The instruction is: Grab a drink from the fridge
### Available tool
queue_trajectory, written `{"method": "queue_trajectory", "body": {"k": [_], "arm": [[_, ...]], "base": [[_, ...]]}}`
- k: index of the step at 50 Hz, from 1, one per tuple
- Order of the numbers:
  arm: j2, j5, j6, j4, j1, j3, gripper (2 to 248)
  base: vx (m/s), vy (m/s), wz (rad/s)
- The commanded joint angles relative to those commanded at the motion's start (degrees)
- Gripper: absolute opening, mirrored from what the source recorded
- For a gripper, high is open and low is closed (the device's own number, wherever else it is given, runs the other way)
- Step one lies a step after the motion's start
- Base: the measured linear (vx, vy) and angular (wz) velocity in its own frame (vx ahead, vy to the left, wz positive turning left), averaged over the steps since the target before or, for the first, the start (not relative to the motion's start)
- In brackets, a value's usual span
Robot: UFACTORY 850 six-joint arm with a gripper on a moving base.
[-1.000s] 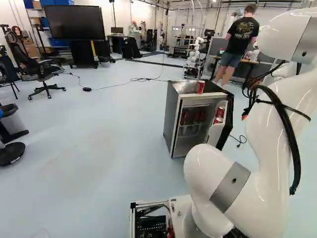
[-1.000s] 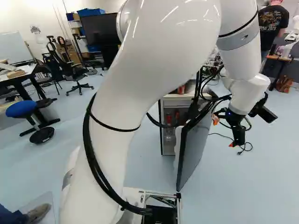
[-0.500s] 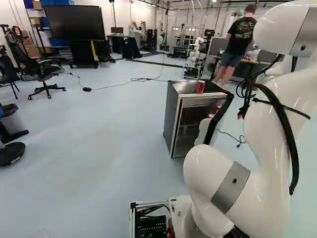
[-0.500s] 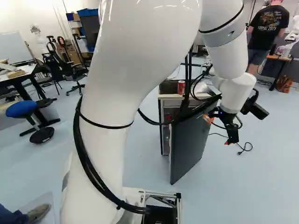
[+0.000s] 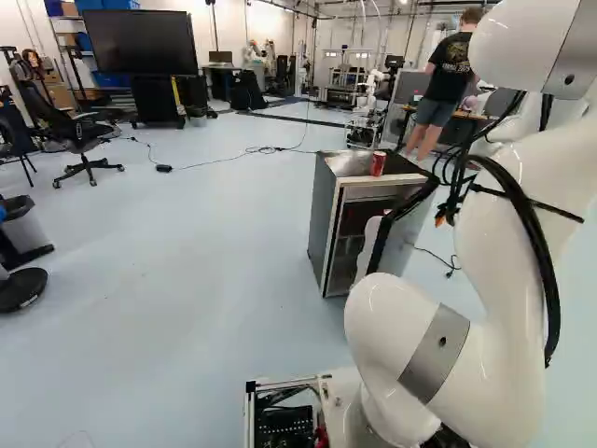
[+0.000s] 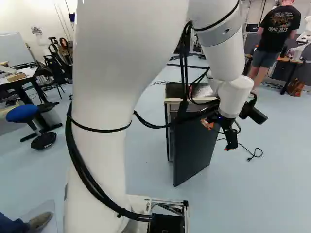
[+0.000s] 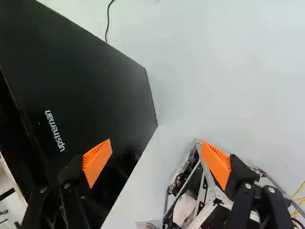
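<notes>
In the right base view my gripper (image 6: 218, 137) hangs by the outer face of the fridge door (image 6: 193, 150). The wrist view shows the gripper (image 7: 156, 143) with its fingers wide apart and nothing between them; the dark door (image 7: 86, 81) lies ahead of and beneath one finger, and whether they touch I cannot tell. The small fridge (image 5: 322, 224) stands on the floor, its door partly open and hiding much of the inside. A red can (image 5: 378, 163) stands upright on the fridge top. Drinks inside cannot be made out.
A black cable (image 5: 434, 254) runs over the floor beside the fridge. Part of the base frame (image 7: 205, 181) shows near the other finger. A person stands behind the fridge. Another robot (image 5: 373, 84) is farther back; chairs and a large screen (image 5: 140, 42) are at the left.
The fridge door has swung partway toward the fridge, hiding the cans in its rack. My arm has shifted leftward in the right base view, the gripper staying near the door. The base has not moved.
</notes>
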Motion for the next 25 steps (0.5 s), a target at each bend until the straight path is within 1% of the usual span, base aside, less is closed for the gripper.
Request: {"method": "queue_trajectory", "body": {"k": [12, 25], "arm": [[-0.4, 1.2, 0.0, 0.0, 1.4, 2.0, 247], [-1.1, 4.6, 0.0, 0.0, 2.9, 3.9, 247]], "base": [[0.0, 0.0, 0.0], [0.0, 0.0, 0.0]]}}
